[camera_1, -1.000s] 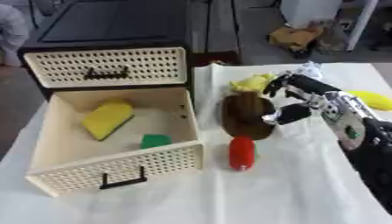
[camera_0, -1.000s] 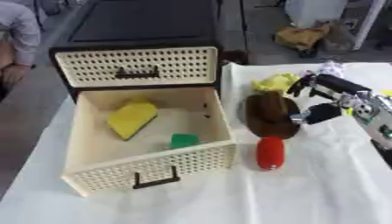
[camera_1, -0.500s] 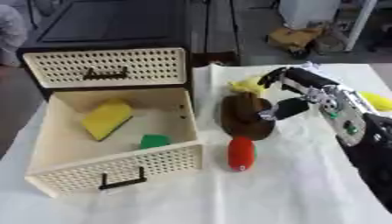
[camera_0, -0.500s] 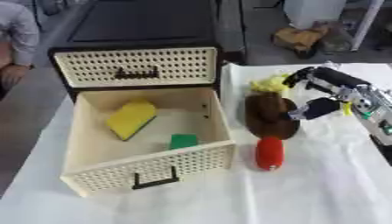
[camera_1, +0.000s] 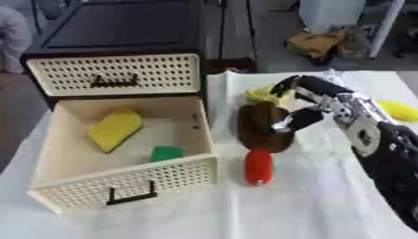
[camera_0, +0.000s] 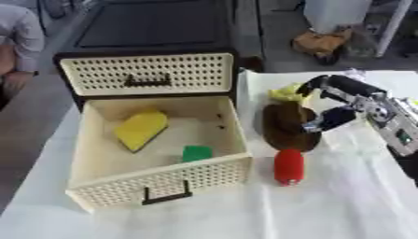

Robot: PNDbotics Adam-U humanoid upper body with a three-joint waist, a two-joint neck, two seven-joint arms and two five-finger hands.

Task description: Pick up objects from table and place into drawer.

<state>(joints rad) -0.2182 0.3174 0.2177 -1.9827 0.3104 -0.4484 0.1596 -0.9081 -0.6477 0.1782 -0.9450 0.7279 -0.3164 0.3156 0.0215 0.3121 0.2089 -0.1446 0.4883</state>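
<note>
The cream perforated plastic drawer (camera_0: 159, 154) stands pulled out and open on the white-clothed table (camera_0: 326, 210), its right wall close to the things lying beside it, with bare cloth wide open in front and to the right. Inside lie a yellow wedge-shaped sponge (camera_0: 141, 130) toward the back left and a small green block (camera_0: 196, 152) near the front wall, well apart. Just right of the drawer sits a dark brown oval object (camera_0: 287, 126), with a red cylinder (camera_0: 288, 166) lying at its near end and something yellow and crumpled (camera_0: 287, 93) at its far end. The robot's right hand (camera_1: 306, 105) arches over the brown object, fingers curled above and thumb at its right side; whether it actually grips is hard to say. Only the right eye view shows a yellow rounded object (camera_1: 399, 110) beyond the forearm. The left hand shows nowhere.
</note>
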